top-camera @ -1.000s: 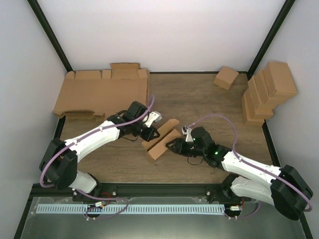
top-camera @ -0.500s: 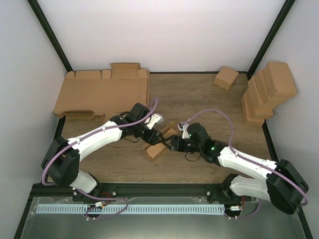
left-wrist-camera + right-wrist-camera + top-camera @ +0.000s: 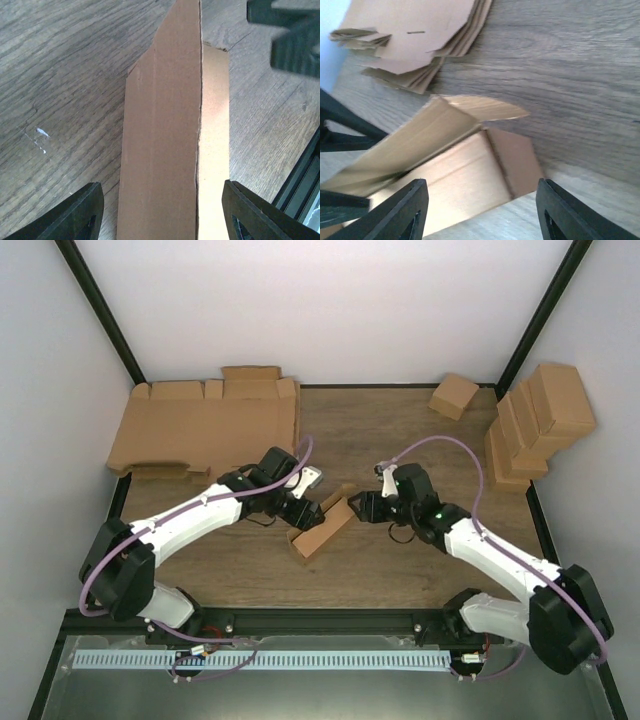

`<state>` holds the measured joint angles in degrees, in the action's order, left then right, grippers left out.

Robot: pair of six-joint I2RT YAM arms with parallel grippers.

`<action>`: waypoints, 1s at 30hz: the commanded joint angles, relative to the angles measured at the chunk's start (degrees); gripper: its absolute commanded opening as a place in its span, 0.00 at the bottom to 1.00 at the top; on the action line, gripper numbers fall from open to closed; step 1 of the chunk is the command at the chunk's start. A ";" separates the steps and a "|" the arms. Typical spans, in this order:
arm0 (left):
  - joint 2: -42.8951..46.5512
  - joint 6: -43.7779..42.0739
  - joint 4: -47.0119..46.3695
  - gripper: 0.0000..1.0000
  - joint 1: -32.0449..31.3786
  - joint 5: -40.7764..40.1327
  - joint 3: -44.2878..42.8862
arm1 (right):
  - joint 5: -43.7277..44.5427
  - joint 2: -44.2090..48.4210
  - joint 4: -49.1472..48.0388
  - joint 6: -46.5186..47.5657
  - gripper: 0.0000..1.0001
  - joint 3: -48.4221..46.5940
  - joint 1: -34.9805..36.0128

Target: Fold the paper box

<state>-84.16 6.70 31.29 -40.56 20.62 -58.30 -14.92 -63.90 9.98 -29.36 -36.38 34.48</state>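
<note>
2 claws are flanking the box (image 3: 322, 530), which is lying partly folded and slantwise on the desk (image 3: 400, 440), midway between the arms. The left claw (image 3: 161, 187) is straddling the box's near end, its fingers spread to either side of the raised cardboard. The right claw (image 3: 481, 182) is gaping wide, empty, just beside the far end, where a flap (image 3: 485, 107) is curling outward.

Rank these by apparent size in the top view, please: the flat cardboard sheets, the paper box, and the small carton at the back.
Largest: the flat cardboard sheets
Next: the paper box
Smallest: the small carton
</note>
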 commanded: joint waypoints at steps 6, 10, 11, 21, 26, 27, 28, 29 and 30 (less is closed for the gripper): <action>-0.36 0.90 0.00 0.60 -0.17 -1.48 2.98 | -7.05 -8.98 -4.47 6.93 0.50 -2.47 -4.38; -1.78 0.63 1.26 0.55 -0.21 -4.17 2.93 | -8.74 -13.21 -6.77 7.19 0.39 -2.00 -4.90; -1.86 0.48 1.36 0.55 -0.25 -4.50 2.96 | -9.30 -13.80 -7.06 7.27 0.38 -1.84 -4.96; -3.54 -1.64 0.09 0.64 -0.20 -4.11 1.08 | -7.20 -10.56 -1.85 8.14 0.35 -1.37 -4.95; -1.91 -2.74 0.14 0.72 -0.25 0.16 -3.56 | -7.46 -6.57 0.13 7.68 0.40 -1.03 -4.94; -1.62 -2.96 0.61 0.73 -0.29 0.70 -4.34 | -6.67 -5.95 0.66 8.52 0.42 -1.36 -4.95; -1.47 -3.06 1.31 0.74 -0.25 0.90 -5.01 | -5.51 -5.44 1.16 9.83 0.44 -1.86 -4.95; -1.42 -3.09 2.19 0.75 -0.26 0.74 -5.54 | -4.41 -5.05 1.57 11.44 0.46 -2.31 -4.95; -1.49 -3.17 3.20 0.75 -0.31 0.34 -5.97 | -3.58 -4.74 1.98 13.31 0.48 -3.03 -4.95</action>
<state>-86.96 4.99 32.69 -40.56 19.18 -61.12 -21.89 -70.74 9.10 -21.28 -36.69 29.74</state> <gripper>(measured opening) 0.741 0.454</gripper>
